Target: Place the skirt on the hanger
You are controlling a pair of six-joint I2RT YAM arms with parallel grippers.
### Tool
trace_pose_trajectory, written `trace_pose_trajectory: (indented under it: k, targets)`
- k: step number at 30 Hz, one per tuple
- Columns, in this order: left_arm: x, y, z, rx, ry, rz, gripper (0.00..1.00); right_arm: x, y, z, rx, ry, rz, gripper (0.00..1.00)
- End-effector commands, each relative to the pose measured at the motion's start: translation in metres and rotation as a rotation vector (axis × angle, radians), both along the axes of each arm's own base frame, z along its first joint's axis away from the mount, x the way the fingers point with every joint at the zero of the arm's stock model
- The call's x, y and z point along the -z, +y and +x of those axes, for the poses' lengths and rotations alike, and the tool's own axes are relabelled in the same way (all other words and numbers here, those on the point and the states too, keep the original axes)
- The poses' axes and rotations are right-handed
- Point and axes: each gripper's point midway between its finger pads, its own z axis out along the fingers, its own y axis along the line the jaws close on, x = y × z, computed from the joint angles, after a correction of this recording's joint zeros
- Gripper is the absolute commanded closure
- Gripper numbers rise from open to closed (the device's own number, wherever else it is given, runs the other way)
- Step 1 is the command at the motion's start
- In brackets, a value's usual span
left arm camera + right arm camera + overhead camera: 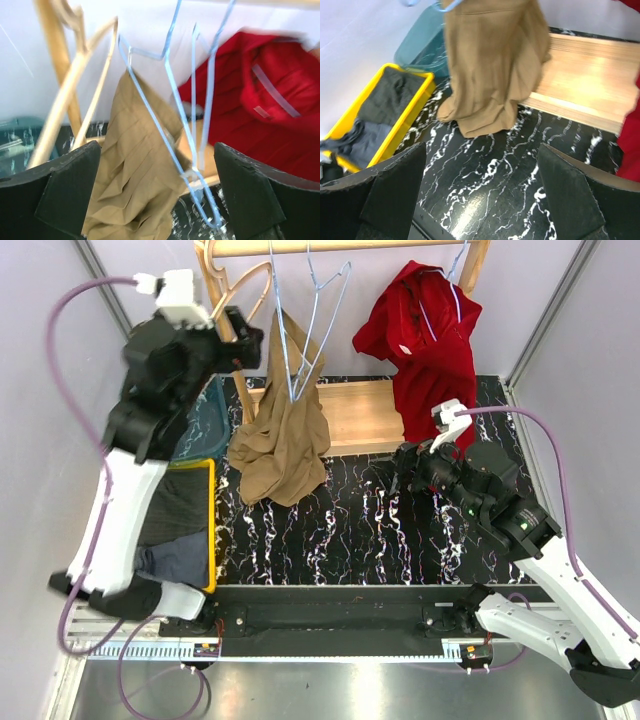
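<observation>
This looks like a robot lab, not a home. The left arm (125,510) and the right arm (560,565) are fixed at the near edge of a black bench (330,530) with white veins. A metal rail (330,648) runs along that edge. Purple cables (62,360) loop from the arms. Plain pale walls (35,440) close in the bench on three sides. A wooden clothes rack (340,248) and a yellow bin (211,530) stand on it.

matt tan cloth skirt (282,445), thin wire hanger (298,345)
</observation>
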Motion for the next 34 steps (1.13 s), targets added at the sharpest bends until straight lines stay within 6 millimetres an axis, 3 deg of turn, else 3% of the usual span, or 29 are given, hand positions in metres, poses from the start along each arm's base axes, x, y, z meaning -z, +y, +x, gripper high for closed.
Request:
trace_pose_trajectory:
  k: [1,2,3,5,6,8,17,20,26,34]
  targets:
    - [-0.035,0.019,-0.056,0.019,-0.115,-0.087,0.01,-0.008,-0.025,0.011,0.168,0.011,0.019,0.00]
    - [-0.041,0.031,-0.078,-0.001,-0.128,-0.149,0.01,-0.004,-0.029,0.012,0.193,0.026,0.006,0.00]
    - [-0.017,0.032,-0.078,-0.016,-0.075,-0.156,0.01,-0.001,-0.034,0.013,0.218,0.035,-0.002,0.00]
    - [-0.012,0.043,-0.105,-0.025,-0.076,-0.203,0.01,0.010,-0.047,0.016,0.289,0.061,-0.027,0.00]
    - [0.012,0.046,-0.105,-0.042,-0.026,-0.204,0.01,0.012,-0.052,0.015,0.311,0.066,-0.031,0.00]
    - [0.034,0.049,-0.122,-0.031,0.007,-0.215,0.01,0.023,-0.059,0.015,0.347,0.082,-0.053,0.00]
    - [0.148,0.057,-0.154,-0.041,0.213,-0.192,0.01,0.044,-0.080,0.010,0.438,0.119,-0.073,0.00]
    - [0.173,0.060,-0.160,-0.053,0.245,-0.191,0.01,0.051,-0.079,0.009,0.438,0.133,-0.070,0.01]
    - [0.204,0.062,-0.160,-0.075,0.291,-0.174,0.01,0.062,-0.074,0.002,0.392,0.155,-0.057,0.00]
    - [0.212,0.063,-0.155,-0.080,0.306,-0.125,0.01,0.077,-0.075,0.000,0.407,0.181,-0.039,0.00]
